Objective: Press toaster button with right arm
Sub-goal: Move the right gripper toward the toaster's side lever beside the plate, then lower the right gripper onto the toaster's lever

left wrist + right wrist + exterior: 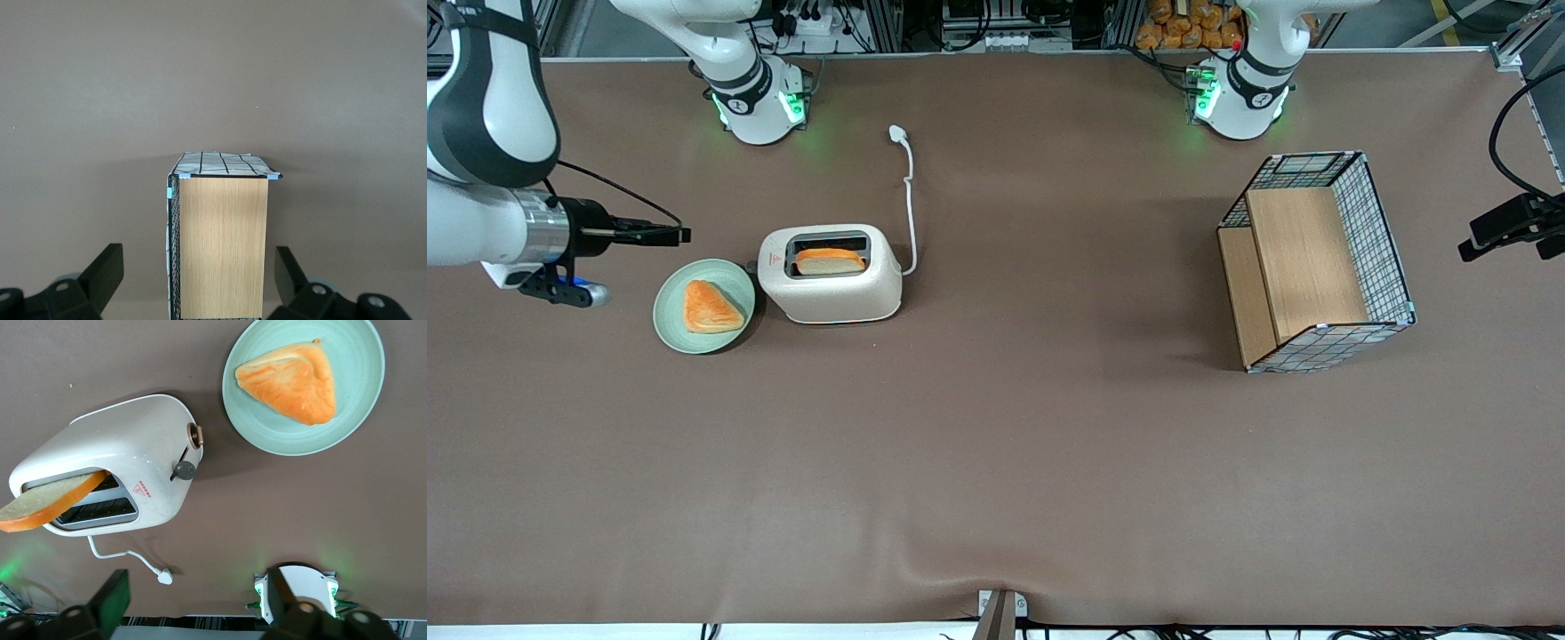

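right arm (480, 178): reaches in from working arm's end of table, silver wrist tilted steeply down, held above the surface | gripper (680, 236): points mostly down, touching nothing | fingers (110, 600): spread apart, nothing between them | blue light lit under wrist

Left wrist view: wire-mesh basket (175, 253) with wooden panel (223, 247) stands on brown worktop (213, 80). Two dark fingers (103, 273) of the parked hand flank it, well apart.
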Controlling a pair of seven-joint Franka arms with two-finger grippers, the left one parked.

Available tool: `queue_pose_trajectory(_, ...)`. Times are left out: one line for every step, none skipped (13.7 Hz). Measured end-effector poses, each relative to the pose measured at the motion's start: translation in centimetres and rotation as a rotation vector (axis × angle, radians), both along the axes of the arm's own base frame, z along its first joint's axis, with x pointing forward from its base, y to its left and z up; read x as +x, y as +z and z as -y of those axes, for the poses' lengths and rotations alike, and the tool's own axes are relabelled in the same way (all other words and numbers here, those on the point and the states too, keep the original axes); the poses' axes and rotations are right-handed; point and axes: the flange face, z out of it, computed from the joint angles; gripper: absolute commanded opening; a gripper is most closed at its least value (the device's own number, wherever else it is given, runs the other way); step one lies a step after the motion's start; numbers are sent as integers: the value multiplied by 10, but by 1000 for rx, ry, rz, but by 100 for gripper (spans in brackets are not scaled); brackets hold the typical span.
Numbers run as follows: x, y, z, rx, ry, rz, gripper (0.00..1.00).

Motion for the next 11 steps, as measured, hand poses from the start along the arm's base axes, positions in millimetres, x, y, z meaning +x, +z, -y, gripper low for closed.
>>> queue_pose_trajectory(1, -2, -4, 0, 6, 2, 0)
queue_pose_trajectory(3, -5, -8, 0, 13, 2, 0)
queue_pose_trajectory(4, -8, -11, -1, 17, 0, 0)
queue_pose_trajectory(6, -13, -12, -2, 18, -3, 0)
queue_pose_trajectory(7, -18, -12, -2, 17, -8, 0)
queue_pose_trajectory(8, -24, -12, -2, 17, -17, 0)
queue_pose_trajectory(10, -28, -12, -2, 16, -23, 0)
queue_pose_trajectory(11, -31, -12, -3, 15, -23, 0)
queue_pose_trajectory(11, -34, -12, -3, 17, -23, 0)
queue_pose_trajectory(12, -36, -14, -3, 20, -22, 0)
queue_pose_trajectory(14, -37, -17, -4, 23, -18, 0)
